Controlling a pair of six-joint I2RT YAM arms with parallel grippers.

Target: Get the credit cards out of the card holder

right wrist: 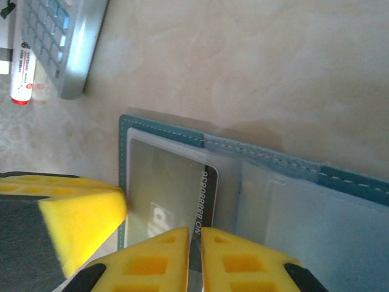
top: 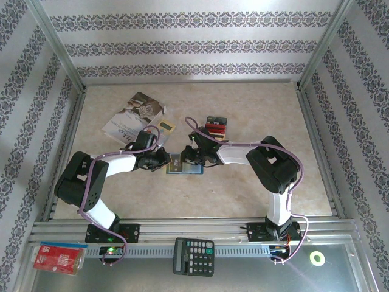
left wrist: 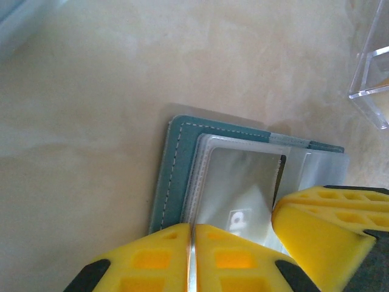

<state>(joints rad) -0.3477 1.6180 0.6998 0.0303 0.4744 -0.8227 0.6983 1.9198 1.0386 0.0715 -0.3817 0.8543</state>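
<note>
Open card holder (right wrist: 340,176); credit card (right wrist: 170,188) number blurry.

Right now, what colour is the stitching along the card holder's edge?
White, on the small teal-blue bifold card holder; clearest in the right wrist view.

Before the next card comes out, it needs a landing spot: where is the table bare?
Bare: the far right corner, between the card stack and the right rail; the near strip between the wallet and the front rail. Crowded: the middle around the wallet, and far left with leaflets and the small calculator.
</note>
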